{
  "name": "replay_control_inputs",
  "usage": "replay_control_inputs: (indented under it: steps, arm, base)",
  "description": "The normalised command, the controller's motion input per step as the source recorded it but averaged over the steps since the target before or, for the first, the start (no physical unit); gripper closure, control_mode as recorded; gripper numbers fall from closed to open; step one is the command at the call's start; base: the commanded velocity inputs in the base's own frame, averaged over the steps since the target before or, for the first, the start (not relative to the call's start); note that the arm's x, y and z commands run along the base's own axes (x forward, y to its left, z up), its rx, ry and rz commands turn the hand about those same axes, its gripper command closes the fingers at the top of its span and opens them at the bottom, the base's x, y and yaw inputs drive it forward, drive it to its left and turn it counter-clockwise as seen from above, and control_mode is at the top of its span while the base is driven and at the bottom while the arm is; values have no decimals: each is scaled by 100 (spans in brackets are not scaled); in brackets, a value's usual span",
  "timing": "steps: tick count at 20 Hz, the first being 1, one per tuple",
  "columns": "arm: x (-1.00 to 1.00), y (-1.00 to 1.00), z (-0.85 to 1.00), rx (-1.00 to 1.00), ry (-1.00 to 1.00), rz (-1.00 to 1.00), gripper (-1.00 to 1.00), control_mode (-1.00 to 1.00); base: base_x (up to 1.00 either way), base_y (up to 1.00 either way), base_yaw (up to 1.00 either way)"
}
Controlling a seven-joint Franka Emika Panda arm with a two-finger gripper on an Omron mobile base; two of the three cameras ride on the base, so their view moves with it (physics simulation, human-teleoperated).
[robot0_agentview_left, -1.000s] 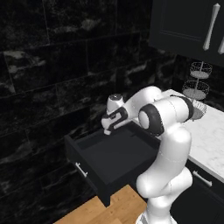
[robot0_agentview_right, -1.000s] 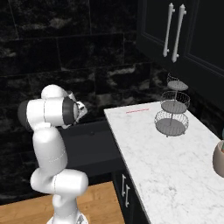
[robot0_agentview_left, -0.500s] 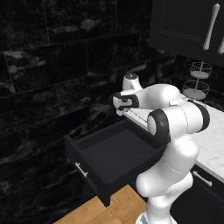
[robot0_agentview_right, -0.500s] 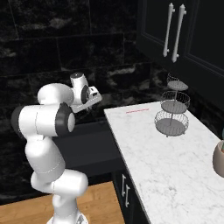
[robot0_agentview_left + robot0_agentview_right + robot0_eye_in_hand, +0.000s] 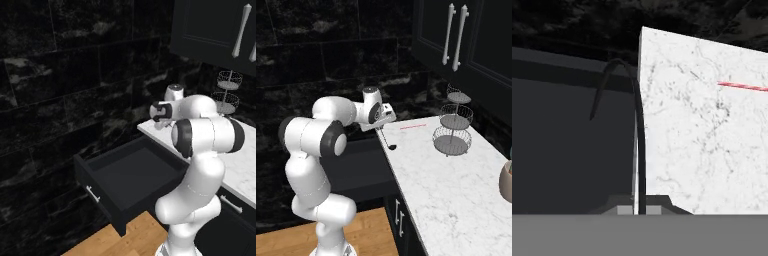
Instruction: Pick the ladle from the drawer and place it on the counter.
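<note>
My gripper (image 5: 383, 126) is shut on the ladle (image 5: 387, 141), a thin dark utensil that hangs down with its small bowl just above the left edge of the counter (image 5: 446, 185). In the hand view the ladle (image 5: 640, 135) runs up from between the closed fingertips of the gripper (image 5: 640, 207) to a hooked end, straight along the edge of the counter (image 5: 707, 145). The drawer (image 5: 127, 175) stands pulled open to the left of the counter and its black inside is bare. My arm partly hides the drawer (image 5: 363, 162) in the right base view.
A three-tier wire stand (image 5: 453, 122) stands further back on the counter, with a thin red strip (image 5: 413, 126) lying near the back edge. A brown pot (image 5: 506, 181) sits at the far right. Black upper cabinets with long silver handles (image 5: 453, 35) hang above.
My arm has swung up and to the right, from over the open drawer to the counter's left edge, carrying the ladle with it. The gripper has stayed shut.
</note>
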Motion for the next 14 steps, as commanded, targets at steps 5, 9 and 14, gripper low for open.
replay_control_inputs:
  steps: [5, 9, 14]
  arm:
    - [21, -100, -8, 0, 0, -8, 100, -100]
    - [31, -72, -60, 2, 2, -6, 100, -100]
    - [10, -17, -53, 0, 0, 0, 100, -100]
  base:
    - [0, 0, 0]
    - [0, 0, 0]
    - [0, 0, 0]
